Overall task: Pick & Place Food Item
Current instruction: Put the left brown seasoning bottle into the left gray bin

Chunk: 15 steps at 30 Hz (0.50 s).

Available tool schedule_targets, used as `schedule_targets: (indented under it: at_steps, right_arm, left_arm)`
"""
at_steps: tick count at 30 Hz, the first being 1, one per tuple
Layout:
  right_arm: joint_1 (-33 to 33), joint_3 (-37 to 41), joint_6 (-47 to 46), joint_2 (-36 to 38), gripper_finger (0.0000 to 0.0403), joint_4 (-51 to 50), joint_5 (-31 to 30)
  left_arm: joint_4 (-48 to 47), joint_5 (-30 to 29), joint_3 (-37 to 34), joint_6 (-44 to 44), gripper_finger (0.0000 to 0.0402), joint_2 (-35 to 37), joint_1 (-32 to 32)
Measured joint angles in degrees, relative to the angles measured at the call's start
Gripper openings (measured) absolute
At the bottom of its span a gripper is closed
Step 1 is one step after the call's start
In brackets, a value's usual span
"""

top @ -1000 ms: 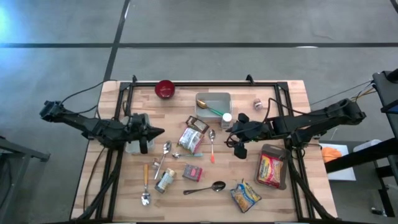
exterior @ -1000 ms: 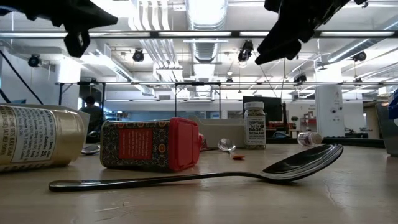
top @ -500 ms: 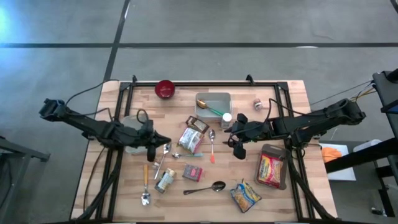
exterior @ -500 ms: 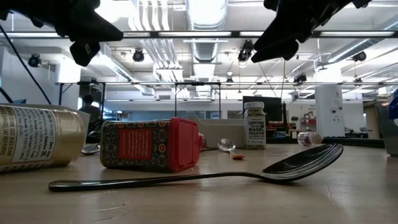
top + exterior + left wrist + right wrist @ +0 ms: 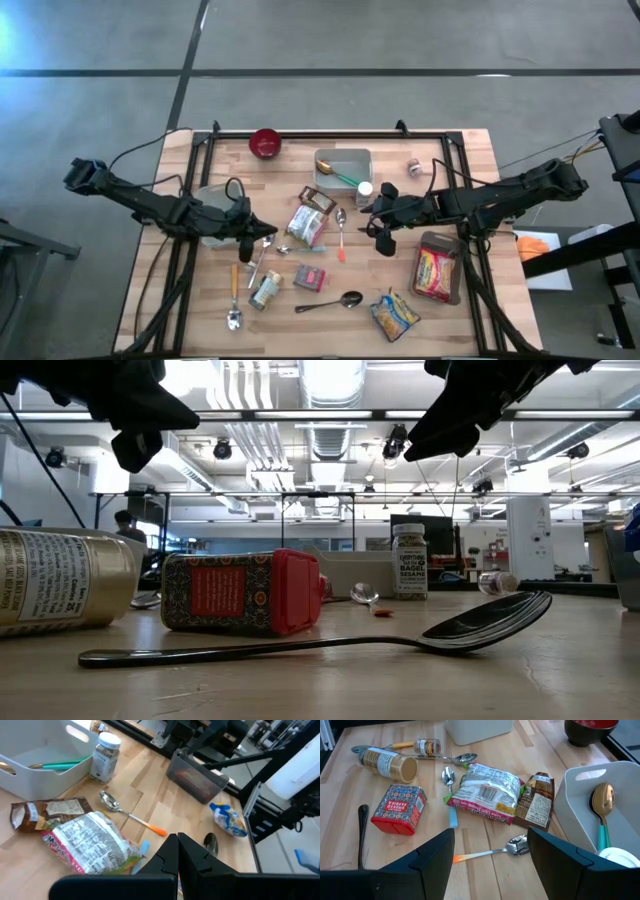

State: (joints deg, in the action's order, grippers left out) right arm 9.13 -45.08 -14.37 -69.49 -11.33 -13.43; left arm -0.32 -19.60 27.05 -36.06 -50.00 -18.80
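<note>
Red-trimmed food packet [image 5: 487, 794] with small unreadable print lies mid-desk [image 5: 470, 160], touching a brown pouch [image 5: 536, 800] beside the white bin [image 5: 615, 795]. Right pincer [image 5: 490, 851] hovers to the right of it, spread, holding nothing. Left pincer [image 5: 177, 851] hangs pressed together nearby. Behind stands a jar [image 5: 409, 560] labelled "EVERYTHING BAGEL SESAME".
</note>
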Motion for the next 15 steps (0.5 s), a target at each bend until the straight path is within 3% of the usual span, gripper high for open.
schedule_targets:
  at_steps: [3,6,15]
  right_arm:
    - [0.0,0.0,0.0,0.0,0.0248,0.0,0.0]
    - [0.0,0.0,-0.2,0.0,0.0248,0.0,0.0]
    - [0.0,0.0,-0.6,0.0,0.0248,0.1,0.0]
  left_arm:
    - [-0.4,0.6,0.0,-1.6,0.0001,-0.1,0.2]
    - [-0.3,5.2,0.0,-6.5,0.0014,-0.3,0.2]
    - [-0.9,17.9,1.2,-20.4,0.0101,-6.1,-0.2]
